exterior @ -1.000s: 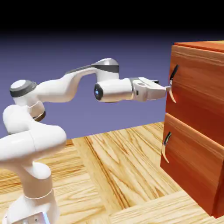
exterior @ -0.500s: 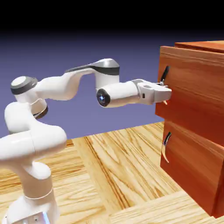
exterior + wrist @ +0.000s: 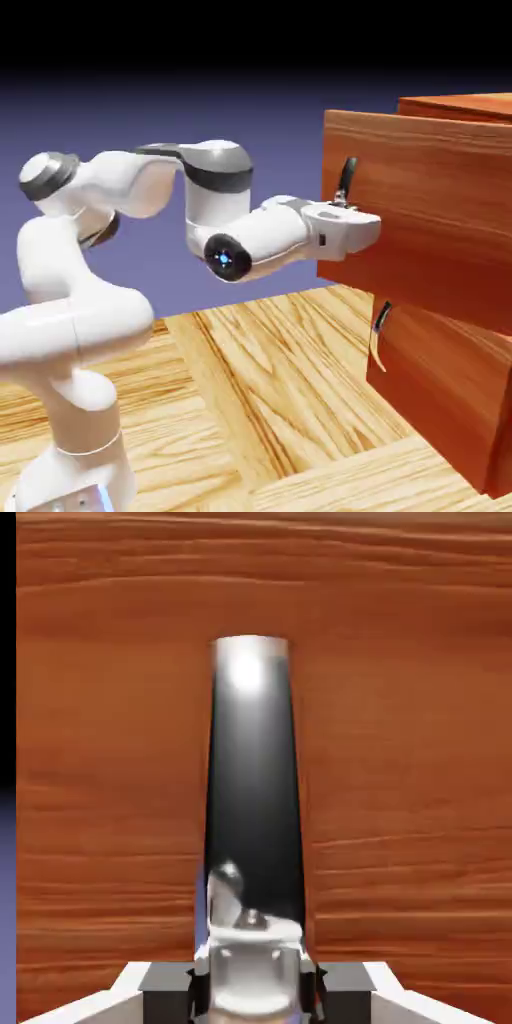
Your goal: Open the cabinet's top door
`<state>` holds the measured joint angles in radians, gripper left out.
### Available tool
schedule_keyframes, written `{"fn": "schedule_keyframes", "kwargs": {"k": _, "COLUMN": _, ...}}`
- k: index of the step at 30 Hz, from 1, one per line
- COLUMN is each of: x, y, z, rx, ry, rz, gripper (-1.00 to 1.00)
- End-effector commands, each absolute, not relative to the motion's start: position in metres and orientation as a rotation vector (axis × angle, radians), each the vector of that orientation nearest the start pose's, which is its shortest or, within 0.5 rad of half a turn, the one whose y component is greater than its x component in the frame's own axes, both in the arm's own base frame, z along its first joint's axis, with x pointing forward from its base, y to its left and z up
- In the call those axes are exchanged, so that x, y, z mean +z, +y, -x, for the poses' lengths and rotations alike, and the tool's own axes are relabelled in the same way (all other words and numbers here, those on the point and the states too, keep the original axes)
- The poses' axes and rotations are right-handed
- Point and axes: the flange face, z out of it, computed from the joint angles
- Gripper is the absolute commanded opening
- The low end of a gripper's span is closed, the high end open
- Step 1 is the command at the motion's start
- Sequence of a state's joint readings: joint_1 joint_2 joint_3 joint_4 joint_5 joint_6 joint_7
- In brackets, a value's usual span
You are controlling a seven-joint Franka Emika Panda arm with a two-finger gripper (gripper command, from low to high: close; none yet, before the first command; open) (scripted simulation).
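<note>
You have the top door standing well out from the front of the cabinet, jutting toward the exterior view's left above the lower panel, which sits flush. Its curved dark-and-silver handle fills the middle of the hand view against reddish wood grain, and the gripper is clamped on that handle near its lower end, fingers pressed to either side. The white arm reaches across from the lower left. Below it lies a light wooden table with broad grain, and behind everything a plain blue-violet backdrop darkening to black at the top.
</note>
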<state>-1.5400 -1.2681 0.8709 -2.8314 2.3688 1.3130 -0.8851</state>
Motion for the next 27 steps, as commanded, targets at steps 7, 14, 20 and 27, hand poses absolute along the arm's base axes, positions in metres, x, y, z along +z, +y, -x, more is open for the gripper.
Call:
{"fn": "schedule_keyframes", "kwargs": {"k": 7, "x": 0.488, "y": -0.134, "z": -0.328, "rx": -1.294, "ry": 0.1, "rz": 1.73, "gripper": -1.0}}
{"fn": "schedule_keyframes", "kwargs": {"k": 14, "x": 0.49, "y": -0.183, "z": -0.307, "rx": -1.183, "ry": -0.044, "rz": 1.699, "gripper": -1.0}}
{"fn": "schedule_keyframes", "kwargs": {"k": 20, "x": 0.498, "y": -0.178, "z": -0.305, "rx": -1.221, "ry": -0.068, "rz": 1.716, "gripper": -1.0}}
{"fn": "schedule_keyframes", "kwargs": {"k": 27, "x": 0.499, "y": -0.166, "z": -0.307, "rx": -1.255, "ry": -0.038, "rz": 1.724, "gripper": -1.0}}
